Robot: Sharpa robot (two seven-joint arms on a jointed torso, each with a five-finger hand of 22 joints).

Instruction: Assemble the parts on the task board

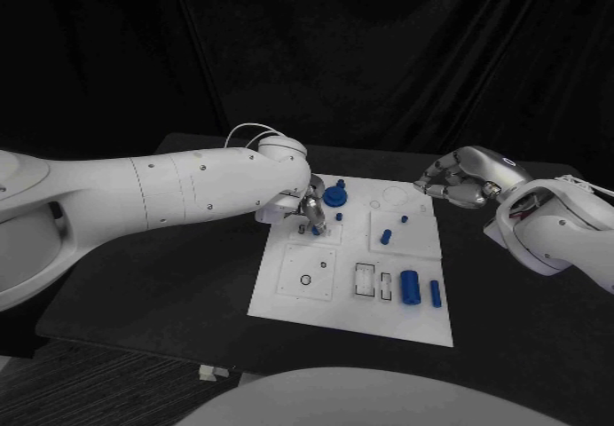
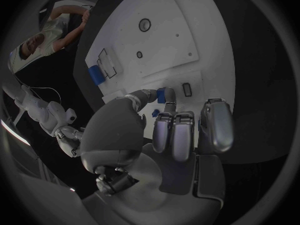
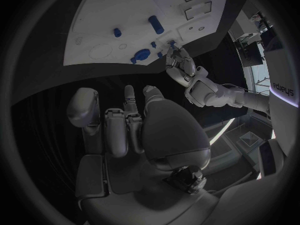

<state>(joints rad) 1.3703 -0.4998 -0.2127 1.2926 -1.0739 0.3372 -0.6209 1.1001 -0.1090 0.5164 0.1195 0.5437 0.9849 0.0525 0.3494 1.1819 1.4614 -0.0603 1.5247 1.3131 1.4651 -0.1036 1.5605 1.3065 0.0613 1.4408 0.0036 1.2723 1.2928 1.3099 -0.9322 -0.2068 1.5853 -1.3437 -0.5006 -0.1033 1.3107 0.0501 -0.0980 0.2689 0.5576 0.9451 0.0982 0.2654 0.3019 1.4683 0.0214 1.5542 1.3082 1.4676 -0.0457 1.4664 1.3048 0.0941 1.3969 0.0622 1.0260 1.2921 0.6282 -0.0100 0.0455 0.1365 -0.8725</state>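
The left hand (image 1: 304, 211) pinches a small blue part (image 2: 161, 95) at its fingertips, low over the task board (image 1: 335, 293), apparently to seat it, while the right hand (image 1: 463, 180) hovers curled, empty.

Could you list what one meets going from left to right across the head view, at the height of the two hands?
Left arm → left hand, its fingers pinching a small blue part → flat round blue part lying on the task board → right hand → right arm.
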